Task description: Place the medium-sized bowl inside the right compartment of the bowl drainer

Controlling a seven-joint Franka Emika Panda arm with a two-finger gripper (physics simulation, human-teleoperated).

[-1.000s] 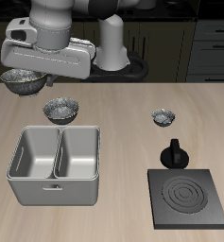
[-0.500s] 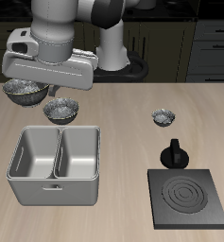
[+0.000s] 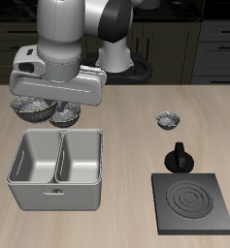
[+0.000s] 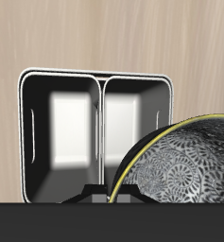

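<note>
My gripper (image 3: pixel 50 101) is shut on the rim of the medium-sized bowl (image 3: pixel 32 107), a dark-grey speckled bowl, and holds it in the air just behind the back edge of the bowl drainer (image 3: pixel 53 197). The drainer is a light-grey metal tub with two deep bins, both empty. In the wrist view the bowl's patterned inside (image 4: pixel 184 165) fills the space beside my gripper (image 4: pixel 109 195), with the drainer (image 4: pixel 94 76) below and ahead. My fingertips are mostly hidden by the hand and the bowl.
Another grey bowl (image 3: pixel 70 116) sits on the table right behind the drainer, well below the held bowl. The smallest bowl (image 3: pixel 167 120) stands farther along the table. A black stove knob (image 3: pixel 179 157) and a black stove plate (image 3: pixel 192 201) stand near the front edge.
My gripper has carried the bowl forward and down, from the table's back towards the drainer's back edge. The other bowls and the drainer have not moved.
</note>
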